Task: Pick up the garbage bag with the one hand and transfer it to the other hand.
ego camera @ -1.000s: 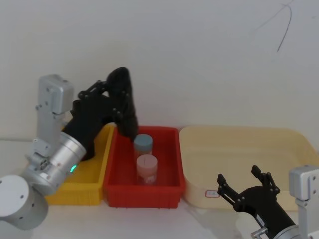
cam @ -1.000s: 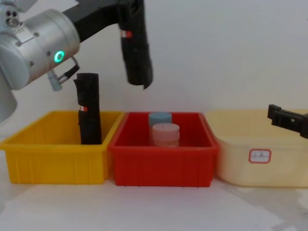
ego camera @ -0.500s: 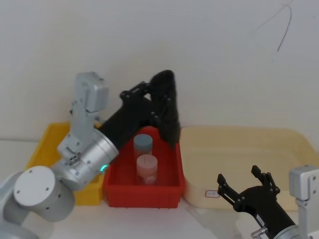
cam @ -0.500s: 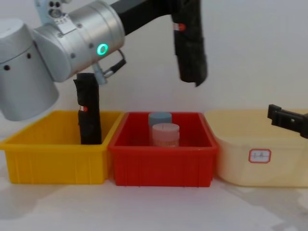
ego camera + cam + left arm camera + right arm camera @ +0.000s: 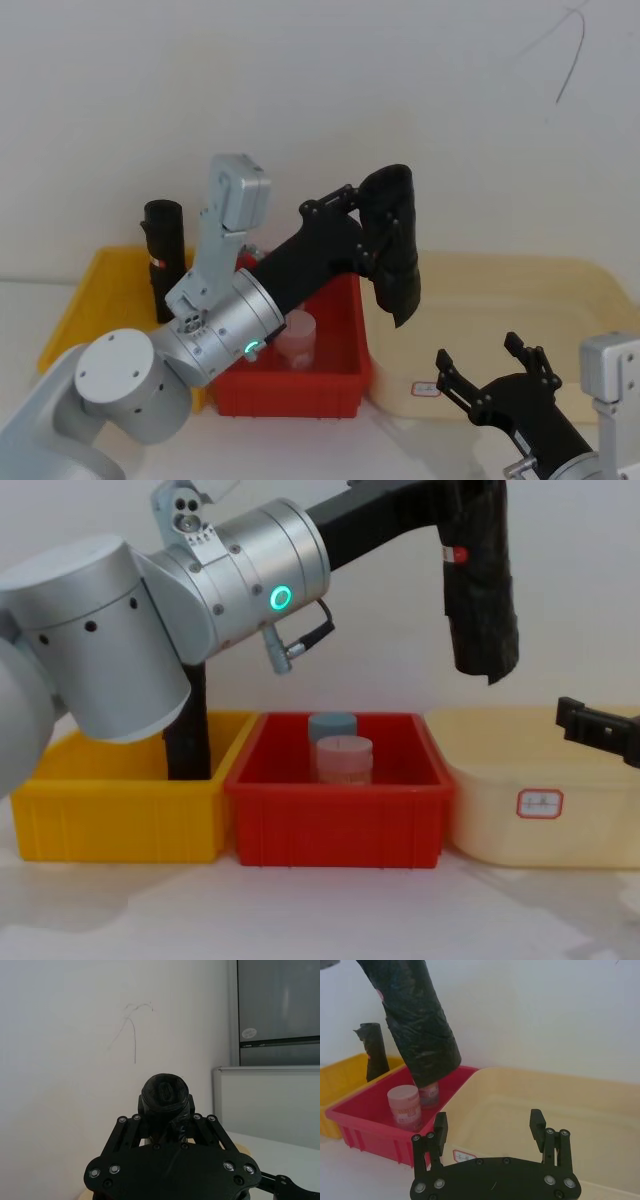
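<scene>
Three containers line the lower half of the head view: yellow bin [image 5: 95, 295], red bin [image 5: 300, 395] and cream tray [image 5: 540, 300]; the left gripper [image 5: 380, 232], at frame centre, is clamped round the garbage bag [image 5: 400, 270], which hangs slightly tilted in the air over the seam between red bin and cream tray; the silver arm [image 5: 215, 335] covers most of the red bin, leaving part of a pink jar [image 5: 298, 338]; a second black roll [image 5: 163, 250] stands at upper left, its foot hidden; the right gripper [image 5: 480, 352], lower right, holds its fingers wide apart with nothing between them.

Left wrist view: the bag's rounded end faces the camera at centre, seated between the black linkages; the pads gripping it are hidden.

Right wrist view: the right gripper's fingers stand well apart at lower centre, empty; the bag slants in from upper left, top cut off, a red-and-white label [image 5: 380, 994] near that edge; its lower end hides the lid of the blue-lidded jar [image 5: 429, 1096].

Chest view: the bag hangs at upper right, its top and the fingers cut off by the upper edge, its ragged end well above the cream tray's left rim; the arm, with its green ring [image 5: 281, 598], hides all but the second roll's lower part; one right fingertip pokes in at the right edge.
</scene>
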Robot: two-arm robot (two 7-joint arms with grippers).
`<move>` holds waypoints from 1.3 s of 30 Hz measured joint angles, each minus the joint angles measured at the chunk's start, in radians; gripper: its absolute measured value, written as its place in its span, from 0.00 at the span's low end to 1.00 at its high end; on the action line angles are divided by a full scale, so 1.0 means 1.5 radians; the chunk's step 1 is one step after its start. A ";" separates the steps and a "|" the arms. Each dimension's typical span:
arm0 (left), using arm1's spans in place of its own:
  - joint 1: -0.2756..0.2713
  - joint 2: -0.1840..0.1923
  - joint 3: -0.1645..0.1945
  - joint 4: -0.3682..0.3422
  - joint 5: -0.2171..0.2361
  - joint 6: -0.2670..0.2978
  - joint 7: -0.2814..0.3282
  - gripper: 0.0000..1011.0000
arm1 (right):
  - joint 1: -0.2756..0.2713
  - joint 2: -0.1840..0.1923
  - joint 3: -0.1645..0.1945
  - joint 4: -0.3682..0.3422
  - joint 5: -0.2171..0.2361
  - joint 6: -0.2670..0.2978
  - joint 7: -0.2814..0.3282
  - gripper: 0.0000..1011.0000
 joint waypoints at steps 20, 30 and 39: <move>-0.009 -0.008 0.011 0.040 -0.019 0.002 -0.004 0.37 | 0.002 0.000 0.000 0.000 0.000 -0.001 0.007 0.99; -0.010 -0.009 0.013 0.047 -0.022 0.002 -0.005 0.37 | 0.019 0.008 -0.014 0.011 -0.006 -0.012 0.042 0.99; -0.011 -0.010 0.013 0.050 -0.023 0.001 -0.005 0.37 | 0.049 0.005 -0.034 0.045 -0.026 -0.023 0.067 0.99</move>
